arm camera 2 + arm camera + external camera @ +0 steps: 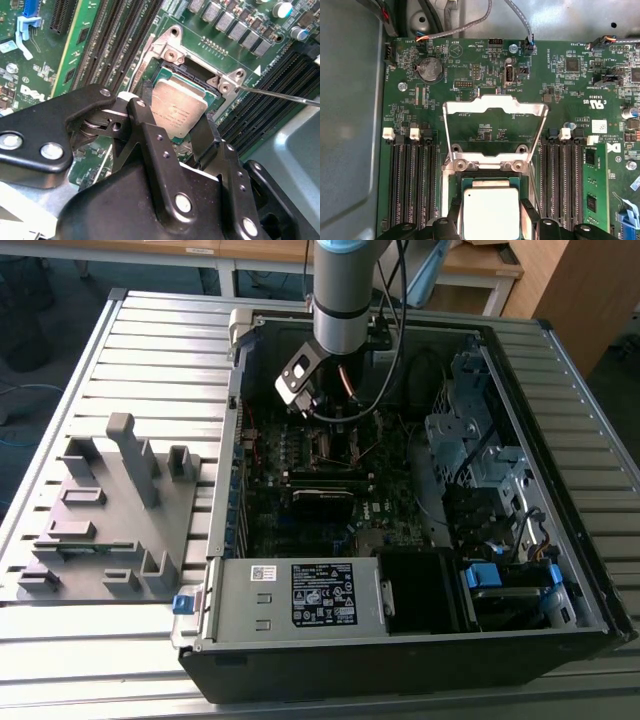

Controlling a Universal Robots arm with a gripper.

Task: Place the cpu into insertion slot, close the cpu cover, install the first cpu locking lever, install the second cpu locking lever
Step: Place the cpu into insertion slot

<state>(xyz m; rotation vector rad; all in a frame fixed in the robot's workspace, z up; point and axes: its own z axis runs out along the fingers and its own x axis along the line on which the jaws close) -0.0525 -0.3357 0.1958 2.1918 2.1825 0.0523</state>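
cpu gripped by pincer at insertion slot; arm vertical.

The cpu is seen lying flat in the insertion slot (silvery rim, dark inside), clasped at two opposite edges by the gripper fingers.

A silver-grey arm with a blue-trimmed joint, black cables and a black hand studded with silver screws.

Silver-grey cpu, green motherboard
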